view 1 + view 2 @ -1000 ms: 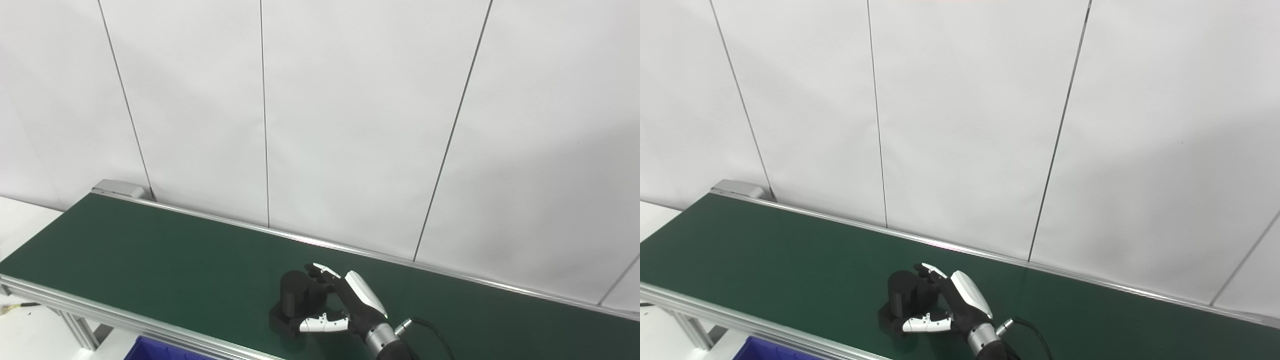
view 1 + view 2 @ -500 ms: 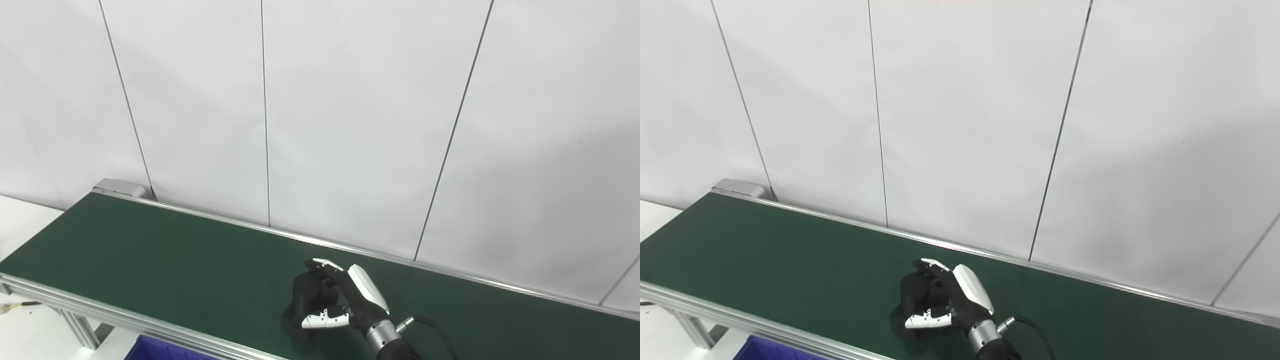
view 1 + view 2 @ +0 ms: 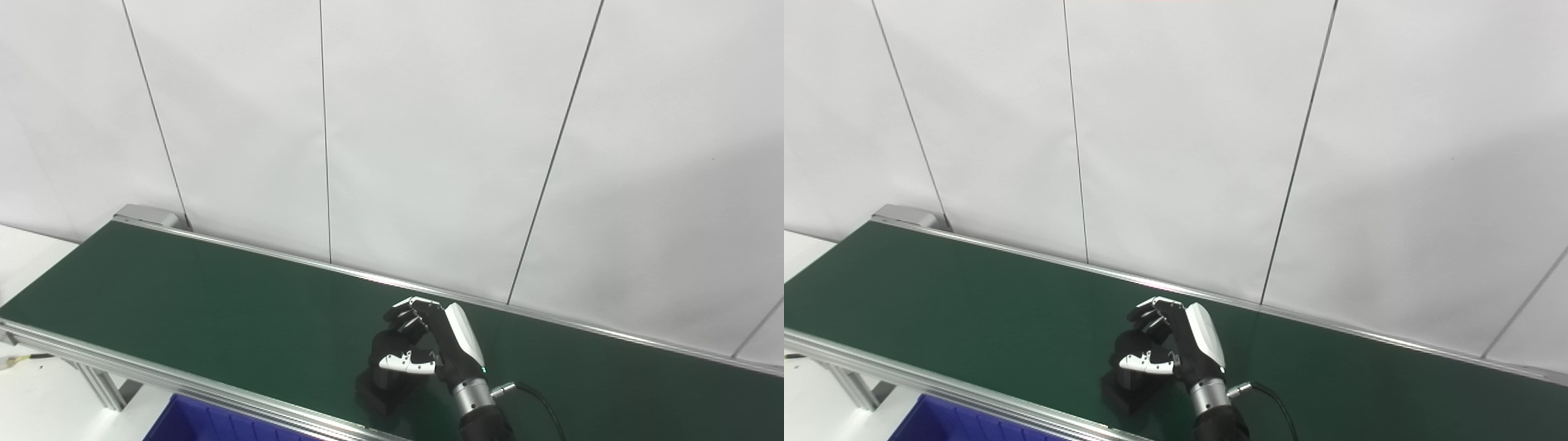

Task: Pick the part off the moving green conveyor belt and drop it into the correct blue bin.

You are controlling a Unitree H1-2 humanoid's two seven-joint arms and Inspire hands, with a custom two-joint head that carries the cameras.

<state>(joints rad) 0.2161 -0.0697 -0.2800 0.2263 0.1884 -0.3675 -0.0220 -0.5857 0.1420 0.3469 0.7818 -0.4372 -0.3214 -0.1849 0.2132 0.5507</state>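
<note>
My right hand (image 3: 436, 350) clamps the black part (image 3: 386, 380) on the green conveyor belt (image 3: 184, 306); the blue bin (image 3: 202, 425) lies toward eight o'clock.

White wall panels (image 3: 429, 122) fill the upper two thirds of the frame, split by thin dark seams running top to bottom. At the far left, a white surface (image 3: 24, 245) shows beside them. Aluminium frame legs (image 3: 101, 389) stand at lower left.
</note>
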